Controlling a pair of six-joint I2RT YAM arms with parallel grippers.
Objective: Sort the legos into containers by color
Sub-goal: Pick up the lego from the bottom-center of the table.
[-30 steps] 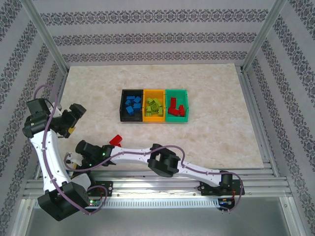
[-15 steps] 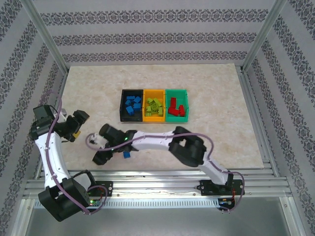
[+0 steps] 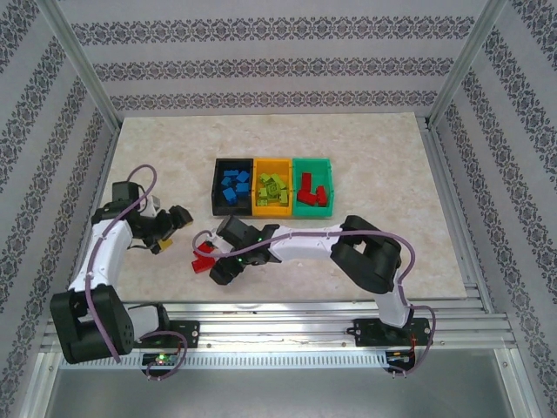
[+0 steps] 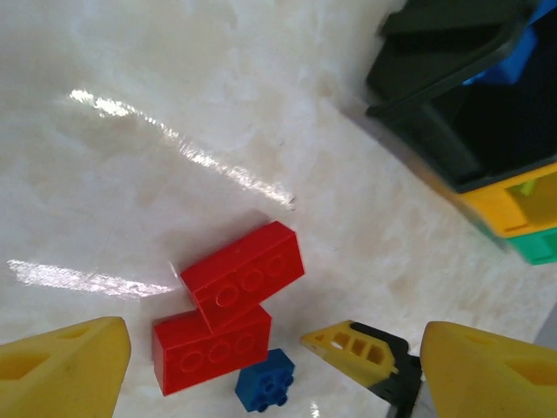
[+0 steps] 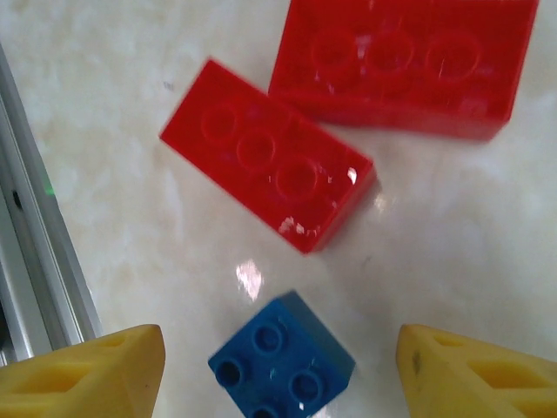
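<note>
Marbled tabletop [image 3: 421,222] is shared by two touching red bricks [image 5: 270,165] and one blue brick [image 5: 280,366], short of the black bin [image 3: 216,196]. The blue brick is centred beneath the right gripper [image 5: 278,383], fingers parted; the left gripper [image 3: 174,231], likewise parted, is farther off.

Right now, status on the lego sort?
Left fingers open, empty. Right fingers open, blue brick between them, ungripped. Two red bricks close beside it.

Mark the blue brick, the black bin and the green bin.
blue brick [image 5: 280,366], right wrist view, studded top.
black bin [image 3: 231,210], top external view, front wall.
green bin [image 3: 312,209], top external view, front wall.
</note>
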